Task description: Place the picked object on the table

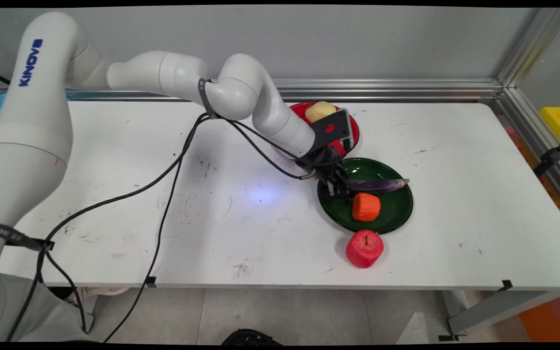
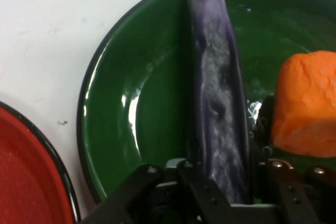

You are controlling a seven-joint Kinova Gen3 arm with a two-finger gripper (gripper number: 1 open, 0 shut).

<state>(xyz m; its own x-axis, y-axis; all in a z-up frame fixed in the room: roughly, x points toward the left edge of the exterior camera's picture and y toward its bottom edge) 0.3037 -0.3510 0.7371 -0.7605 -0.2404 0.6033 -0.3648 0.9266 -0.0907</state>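
A long purple eggplant [image 1: 379, 184] [image 2: 215, 66] lies across the green plate [image 1: 399, 214] [image 2: 121, 103], its far tip reaching over the plate's right rim. My gripper [image 1: 339, 188] [image 2: 223, 145] is down at the plate's left side, shut on the eggplant's near end, with a finger on each side. An orange chunk [image 1: 366, 206] [image 2: 307, 103] sits on the same plate, just beside the eggplant and close to one finger.
A red plate [image 1: 354, 127] [image 2: 26, 182] behind the green one holds a pale yellow fruit [image 1: 320, 111], partly hidden by the wrist. A red apple [image 1: 364, 248] stands on the table in front of the green plate. Black cables trail across the table's left half.
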